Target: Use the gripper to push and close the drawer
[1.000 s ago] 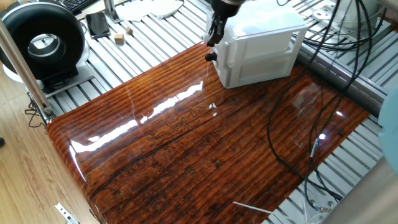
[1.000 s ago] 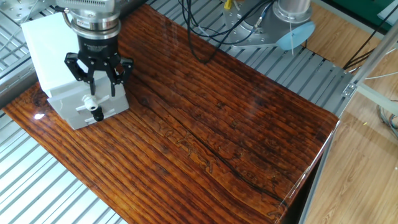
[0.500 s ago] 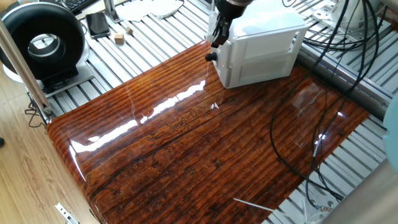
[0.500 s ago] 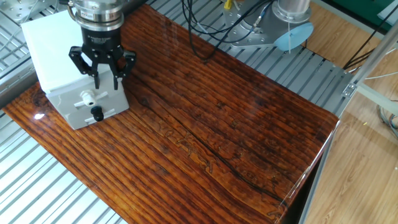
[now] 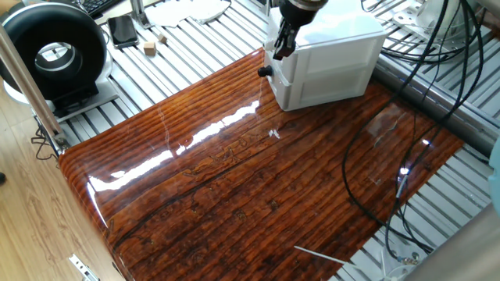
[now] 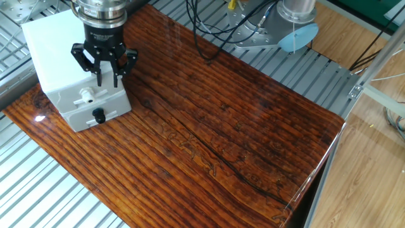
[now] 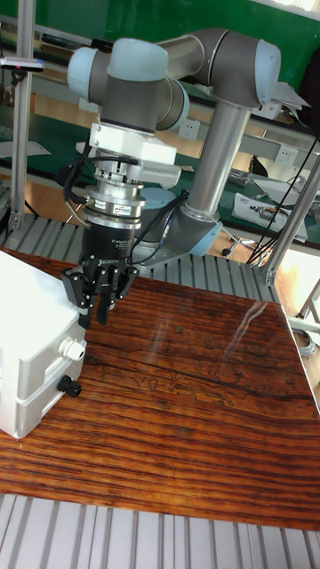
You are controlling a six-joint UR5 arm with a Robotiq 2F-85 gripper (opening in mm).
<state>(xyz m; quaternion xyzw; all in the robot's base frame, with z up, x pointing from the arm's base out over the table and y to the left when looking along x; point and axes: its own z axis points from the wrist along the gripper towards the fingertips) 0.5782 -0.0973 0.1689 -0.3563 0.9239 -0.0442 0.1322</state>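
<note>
Since 1 s ago gripper point(image 6: 106, 77) moved back toward the cabinet, and drawer point(image 6: 85, 96) now sits flush, pushed in. Left to right in the other fixed view: white cabinet point(image 6: 47, 44) at the table's point(image 6: 253, 126) left corner, drawer on its top tier, dark knob point(image 6: 99, 116) below, gripper fingers point(image 6: 100, 77) close together, tips at the drawer's upper front edge, gripping nothing.

A black round fan point(image 5: 53, 53) and loose black cables point(image 5: 391, 156) flank the glossy wooden table point(image 5: 234, 179).
</note>
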